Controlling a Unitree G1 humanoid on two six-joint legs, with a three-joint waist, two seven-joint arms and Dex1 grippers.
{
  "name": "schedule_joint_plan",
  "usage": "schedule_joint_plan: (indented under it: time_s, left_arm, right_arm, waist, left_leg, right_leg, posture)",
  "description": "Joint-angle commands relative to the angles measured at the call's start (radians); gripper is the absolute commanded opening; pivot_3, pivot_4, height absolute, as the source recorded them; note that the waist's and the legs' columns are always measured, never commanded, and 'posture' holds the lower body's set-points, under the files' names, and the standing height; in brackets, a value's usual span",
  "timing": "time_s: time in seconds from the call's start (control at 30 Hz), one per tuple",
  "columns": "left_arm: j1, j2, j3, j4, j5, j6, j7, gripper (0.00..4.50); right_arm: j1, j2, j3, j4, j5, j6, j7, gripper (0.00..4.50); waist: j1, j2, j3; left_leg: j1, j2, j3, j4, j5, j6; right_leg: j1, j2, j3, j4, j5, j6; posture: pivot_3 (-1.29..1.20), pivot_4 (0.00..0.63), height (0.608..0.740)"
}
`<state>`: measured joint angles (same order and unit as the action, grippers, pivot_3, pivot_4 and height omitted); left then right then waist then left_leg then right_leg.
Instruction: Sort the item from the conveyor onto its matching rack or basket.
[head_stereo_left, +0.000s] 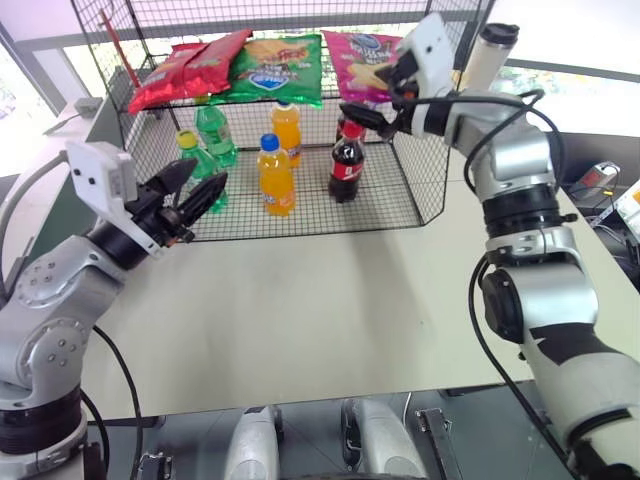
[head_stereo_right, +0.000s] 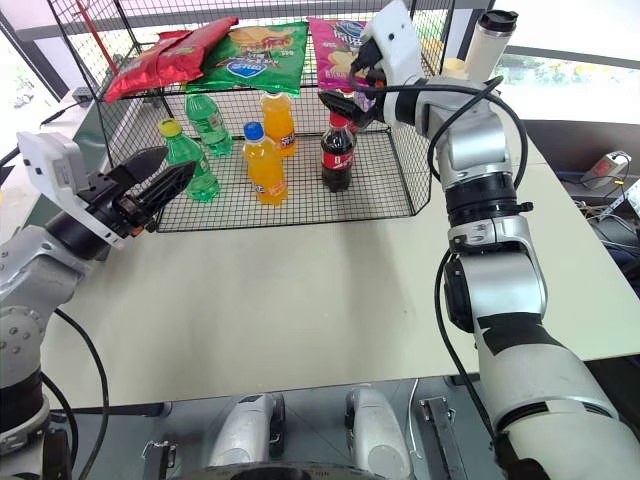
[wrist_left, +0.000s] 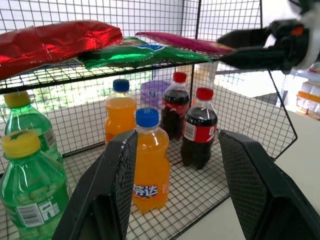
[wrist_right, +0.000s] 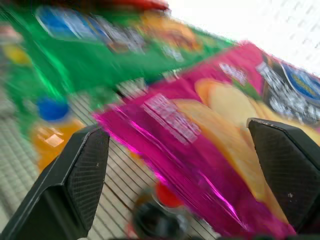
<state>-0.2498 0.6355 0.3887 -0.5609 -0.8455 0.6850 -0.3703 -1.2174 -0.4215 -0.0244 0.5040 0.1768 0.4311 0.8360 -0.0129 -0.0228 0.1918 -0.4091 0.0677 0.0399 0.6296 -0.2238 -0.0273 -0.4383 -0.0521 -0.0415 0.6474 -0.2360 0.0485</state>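
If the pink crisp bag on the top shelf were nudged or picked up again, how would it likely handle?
The pink crisp bag is a glossy foil pouch, so it would probably slide easily on the wire shelf and slip in a loose pinch. It looks puffed and thin, so likely light and crushable. Lying flat beside the green bag, it seems unlikely to roll or tip.
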Motion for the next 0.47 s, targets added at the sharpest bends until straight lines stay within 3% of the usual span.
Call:
schedule_joint_plan:
  time_s: [0.03, 0.13, 0.27, 0.47]
  left_arm:
    - [0.023, 0.021, 0.031, -0.019, 0.003, -0.016, -0.015, 2.65]
    - [0.046, 0.036, 0.040, -0.010, 0.005, -0.010, -0.021, 2.65]
    - [0.105, 0.051, 0.051, -0.033, -0.010, 0.016, -0.033, 2.65]
    - [0.310, 0.076, 0.043, -0.150, 0.056, 0.010, -0.055, 2.65]
  right_arm:
    - [0.038, -0.050, -0.061, -0.165, 0.090, 0.013, 0.060, 4.46]
    - [0.108, -0.076, -0.129, -0.291, 0.191, 0.014, 0.104, 4.46]
    - [0.245, -0.141, -0.277, -0.506, 0.412, 0.230, 0.089, 4.46]
    - [0.636, -0.210, -0.386, -0.823, 0.582, 0.440, -0.012, 4.46]
  waist:
    - [0.002, 0.000, 0.000]
    - [0.003, 0.000, 0.000]
    - [0.003, 0.000, 0.000]
    - [0.004, -0.001, -0.001]
  left_leg:
    - [0.000, 0.000, 0.000, 0.000, 0.000, 0.000]
    - [0.000, 0.000, 0.000, 0.001, 0.000, 0.000]
    - [0.000, 0.000, 0.000, 0.001, 0.000, 0.000]
    - [0.001, 0.000, 0.000, -0.001, -0.001, 0.001]
  right_leg:
    - [0.000, 0.000, 0.000, 0.000, 0.000, 0.000]
    - [0.000, 0.000, 0.000, 0.000, 0.000, 0.000]
    - [0.000, 0.000, 0.000, 0.000, 0.000, 0.000]
    - [0.001, -0.001, 0.000, -0.002, -0.001, -0.001]
  posture:
    - [0.00, 0.150, 0.740]
    - [0.00, 0.150, 0.740]
    - [0.00, 0.150, 0.740]
    - [0.00, 0.150, 0.740]
